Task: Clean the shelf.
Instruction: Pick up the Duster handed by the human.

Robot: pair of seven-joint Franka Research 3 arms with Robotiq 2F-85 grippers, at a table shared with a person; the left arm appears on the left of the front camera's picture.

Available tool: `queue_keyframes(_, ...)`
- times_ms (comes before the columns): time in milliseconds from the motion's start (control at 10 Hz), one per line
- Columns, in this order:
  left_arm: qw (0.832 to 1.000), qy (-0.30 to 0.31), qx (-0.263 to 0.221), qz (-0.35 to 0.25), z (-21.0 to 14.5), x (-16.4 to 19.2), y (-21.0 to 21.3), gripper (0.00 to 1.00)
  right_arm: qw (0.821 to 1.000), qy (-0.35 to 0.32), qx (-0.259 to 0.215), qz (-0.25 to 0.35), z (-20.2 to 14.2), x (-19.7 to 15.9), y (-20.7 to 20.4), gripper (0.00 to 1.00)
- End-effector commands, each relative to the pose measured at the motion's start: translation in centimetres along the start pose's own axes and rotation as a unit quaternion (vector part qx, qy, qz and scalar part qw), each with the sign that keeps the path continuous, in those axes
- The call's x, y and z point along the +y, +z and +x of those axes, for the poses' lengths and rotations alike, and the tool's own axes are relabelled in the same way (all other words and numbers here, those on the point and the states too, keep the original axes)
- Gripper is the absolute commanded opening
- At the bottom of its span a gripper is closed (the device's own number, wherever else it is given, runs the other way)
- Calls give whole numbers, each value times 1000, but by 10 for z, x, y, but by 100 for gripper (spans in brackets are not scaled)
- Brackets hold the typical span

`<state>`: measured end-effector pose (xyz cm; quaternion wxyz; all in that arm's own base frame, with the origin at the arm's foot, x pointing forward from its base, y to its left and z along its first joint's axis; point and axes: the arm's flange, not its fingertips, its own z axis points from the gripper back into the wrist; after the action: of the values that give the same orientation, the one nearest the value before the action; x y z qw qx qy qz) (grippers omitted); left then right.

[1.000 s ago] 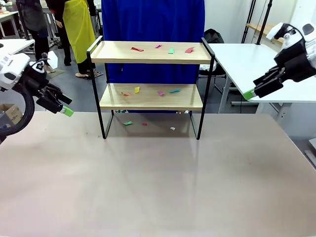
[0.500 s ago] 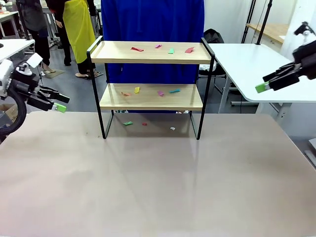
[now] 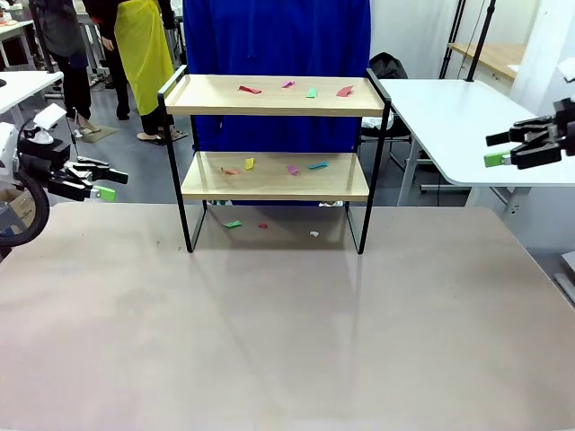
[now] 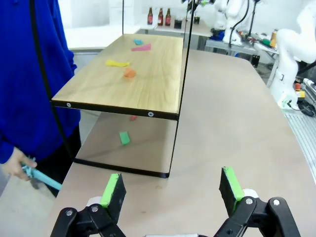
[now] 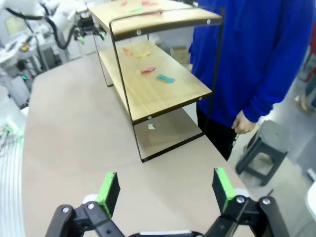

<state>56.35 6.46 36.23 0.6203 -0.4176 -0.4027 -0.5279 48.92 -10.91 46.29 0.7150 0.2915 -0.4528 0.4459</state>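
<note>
The shelf (image 3: 274, 97) stands at the table's far middle, two light wooden boards in a black frame. Coloured paper scraps (image 3: 311, 92) lie on its top board, more scraps (image 3: 293, 169) on the lower board, and a few scraps (image 3: 233, 224) on the table beneath. My left gripper (image 3: 112, 184) hovers open at the far left, pointing at the shelf from well off it. At the far right my right gripper (image 3: 492, 149) also hovers open and holds nothing. The left wrist view looks past its gripper (image 4: 172, 187) at the shelf (image 4: 133, 74); the right wrist view looks past its gripper (image 5: 165, 186) at the shelf (image 5: 163, 86).
A person in a blue top (image 3: 278, 54) stands right behind the shelf, one hand (image 4: 19, 163) holding a teal tool. A white table (image 3: 458, 117) stands at the right and a stool (image 5: 261, 153) beside the person. The beige tabletop (image 3: 287, 323) lies bare in front.
Both grippers have swung from tilted downward to level. The right one has drawn back toward the right edge, the left one has shifted slightly left and up. Both stayed open.
</note>
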Motion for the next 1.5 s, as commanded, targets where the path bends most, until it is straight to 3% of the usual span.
queue_keyframes(0,999,-11,-42,-16,-6,9,5,100,999,53,-2,1,-13,-27,-4,100)
queue_keyframes(100,998,1,-49,-27,-7,8,5,100,999,37,-1,-1,-14,-26,-4,100)
queue_keyframes(200,1000,1,-13,-10,-7,4,0,100,1000,18,-2,6,-16,-13,-3,100)
queue_keyframes(500,1000,5,-22,-17,-13,7,1,100,1000,24,6,8,-25,-23,-5,100)
queue_keyframes(700,994,-4,-105,-24,-29,16,2,100,999,23,-38,23,-63,-51,-21,100)
queue_keyframes(900,988,-24,-151,-23,-36,18,6,100,996,40,-77,19,-83,-55,-25,100)
queue_keyframes(1400,973,-115,-197,28,-42,27,17,100,991,43,-121,27,-97,-62,-27,100)
